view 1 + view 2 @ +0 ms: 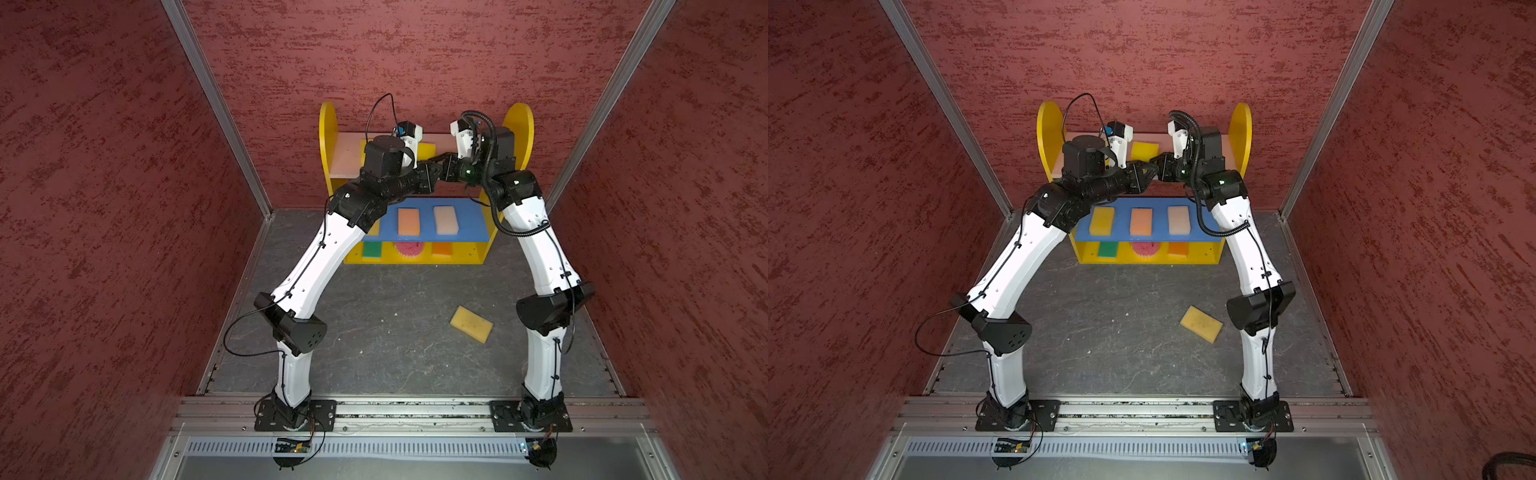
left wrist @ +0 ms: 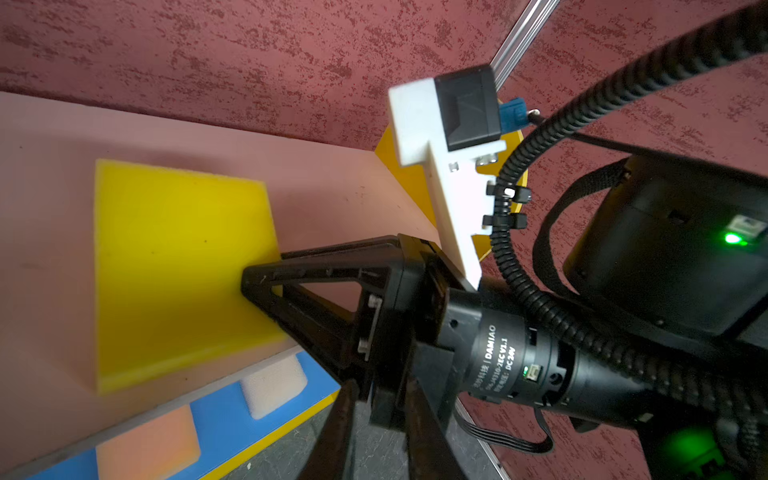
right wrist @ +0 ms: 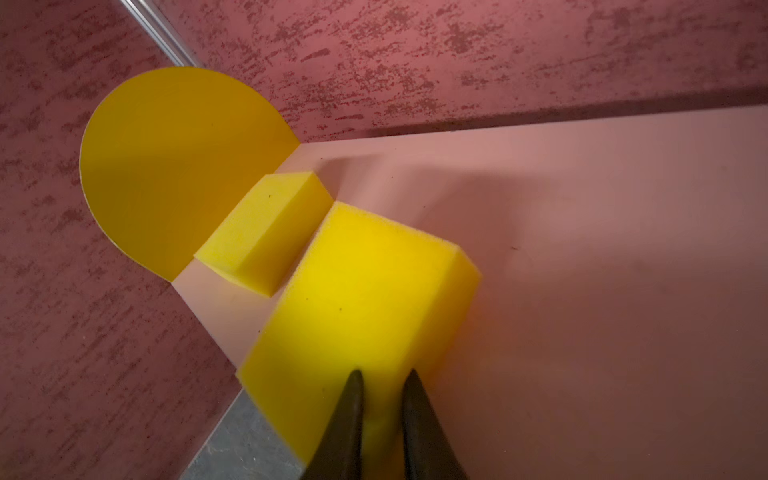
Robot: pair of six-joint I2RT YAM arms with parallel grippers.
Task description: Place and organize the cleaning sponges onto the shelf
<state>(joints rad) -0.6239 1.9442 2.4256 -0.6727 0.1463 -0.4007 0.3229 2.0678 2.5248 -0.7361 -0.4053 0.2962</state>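
The shelf (image 1: 1241,133) stands against the back wall. On its pink top board lies a yellow sponge (image 3: 365,291) (image 1: 1145,150), with another yellow sponge (image 3: 266,232) beside it by the side panel. My right gripper (image 3: 384,399) (image 1: 1160,160) rests its tips on the first sponge's near end, open a narrow gap with nothing between the fingers. My left gripper (image 2: 380,432) (image 1: 1148,170) hangs just off the board's front edge, facing the right one, slightly open and empty. A golden sponge (image 1: 471,324) lies on the floor at the right.
The blue middle board holds a yellow sponge (image 1: 1101,220), a peach sponge (image 1: 1140,221) and a cream sponge (image 1: 1179,219). On the bottom sit a green sponge (image 1: 1108,249), a round pink sponge (image 1: 1145,250) and an orange sponge (image 1: 1178,249). Red walls close in on three sides.
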